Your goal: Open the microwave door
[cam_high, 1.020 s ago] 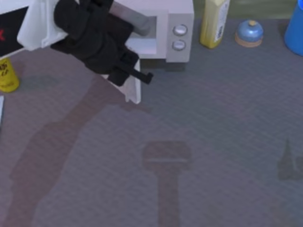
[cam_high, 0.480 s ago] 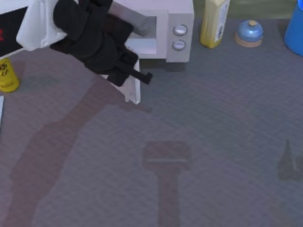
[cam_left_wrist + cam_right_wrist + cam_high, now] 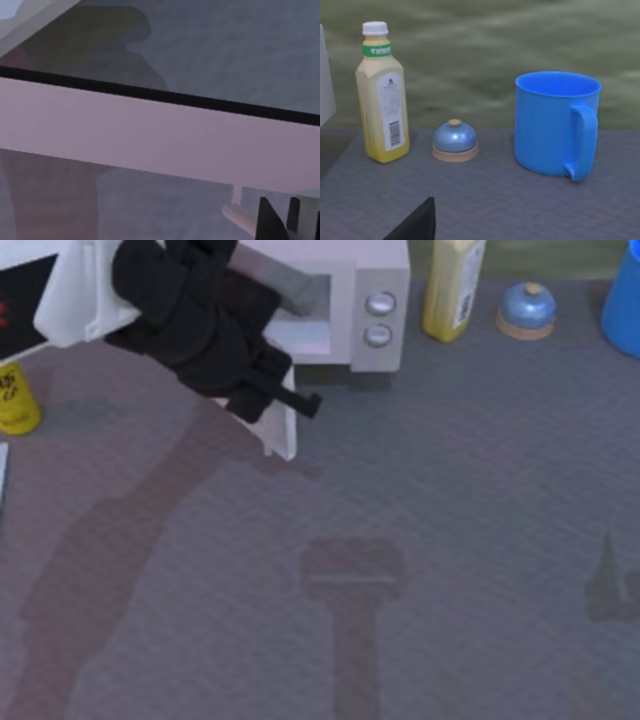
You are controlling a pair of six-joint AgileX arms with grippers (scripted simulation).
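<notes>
The white microwave (image 3: 350, 280) stands at the table's back, its two silver knobs (image 3: 379, 304) facing me. The microwave door (image 3: 284, 435) is swung out toward the front and shows edge-on as a narrow white strip. My left gripper (image 3: 285, 400) sits at the door's free edge, shut on it, with one black finger (image 3: 303, 401) poking out on the right. The left wrist view shows the door as a broad pale band (image 3: 150, 130), with its rod handle (image 3: 240, 217) beside dark fingers (image 3: 270, 225). Only a dark tip of my parked right gripper (image 3: 417, 225) shows in the right wrist view.
Right of the microwave stand a yellow bottle (image 3: 452, 285), a blue bell (image 3: 527, 310) and a blue mug (image 3: 625, 290). The right wrist view faces that bottle (image 3: 382, 100), bell (image 3: 455, 140) and mug (image 3: 555, 122). A small yellow can (image 3: 15, 400) stands at the left edge.
</notes>
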